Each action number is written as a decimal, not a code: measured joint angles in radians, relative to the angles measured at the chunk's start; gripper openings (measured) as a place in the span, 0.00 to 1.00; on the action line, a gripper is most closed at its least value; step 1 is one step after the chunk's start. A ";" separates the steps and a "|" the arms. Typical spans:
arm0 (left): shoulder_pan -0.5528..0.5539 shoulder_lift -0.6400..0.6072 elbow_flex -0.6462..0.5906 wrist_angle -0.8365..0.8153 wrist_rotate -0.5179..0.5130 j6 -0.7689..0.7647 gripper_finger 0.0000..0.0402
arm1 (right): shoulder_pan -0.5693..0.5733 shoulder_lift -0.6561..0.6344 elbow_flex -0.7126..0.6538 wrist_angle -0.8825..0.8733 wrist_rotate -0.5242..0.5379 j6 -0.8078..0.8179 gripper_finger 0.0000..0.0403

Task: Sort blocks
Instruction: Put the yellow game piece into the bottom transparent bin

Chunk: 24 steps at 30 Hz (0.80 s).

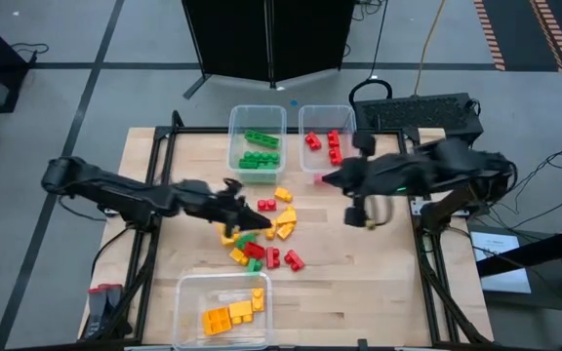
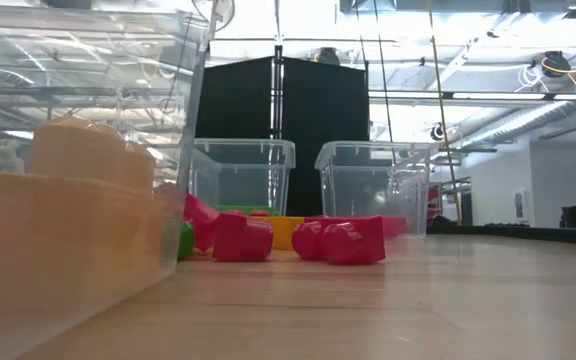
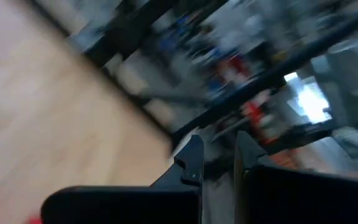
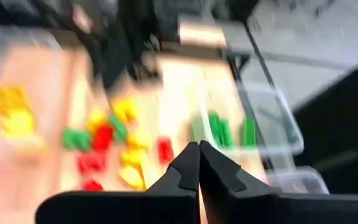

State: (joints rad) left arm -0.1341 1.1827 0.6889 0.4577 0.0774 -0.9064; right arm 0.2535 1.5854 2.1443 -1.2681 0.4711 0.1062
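Blocks (image 1: 264,237) mostly piled loose mid-table on the wooden table (image 1: 379,283), red, green and yellow-orange all mixed together. Three clear tubs around the pile: green-block tub (image 1: 257,117) and red-block tub (image 1: 322,119) side by side at the far edge, yellow-orange tub (image 1: 188,322) at the near edge. Green bricks (image 1: 259,151) sitting in the first, red bricks (image 1: 324,143) in the second, yellow-orange bricks (image 1: 230,315) in the third.

Left gripper (image 1: 245,207) stretched out over the pile's left side, right above the loose bricks. Fingers (image 3: 191,165) showing a narrow gap in the left wrist view, nothing visible between them, so reading as pressed together and empty. Held well clear of the bricks, not touching any.

Right gripper (image 1: 322,179) hanging just past the near end of the red-block tub, pointing toward the pile. Fingers (image 4: 188,165) pressed tight together in the right wrist view, nothing pinched.

From table height: two red bricks (image 2: 353,240) lying near each other in front of the two far tubs, yellow-orange tub wall (image 2: 148,150) filling the near side.
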 joint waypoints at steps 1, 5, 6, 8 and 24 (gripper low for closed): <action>-0.010 -0.040 0.010 0.001 -0.017 0.016 0.00 | -0.014 -0.001 -0.051 0.004 -0.002 0.001 0.00; -0.055 -0.210 0.033 -0.003 -0.126 0.105 0.00 | -0.071 0.001 -0.288 0.100 -0.103 -0.062 0.04; -0.067 -0.258 0.034 -0.021 -0.164 0.129 0.00 | -0.089 0.001 -0.350 0.160 -0.158 -0.080 0.06; -0.090 -0.339 0.041 -0.058 -0.239 0.176 0.00 | -0.122 0.001 -0.467 0.316 -0.278 -0.104 0.11; -0.143 -0.633 0.040 -0.467 -0.460 0.233 0.00 | -0.244 0.289 -0.693 0.623 -0.475 -0.239 0.69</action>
State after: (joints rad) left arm -0.2775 0.5499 0.7290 -0.0095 -0.3827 -0.6729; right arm 0.0094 1.8749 1.4510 -0.6454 -0.0041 -0.1329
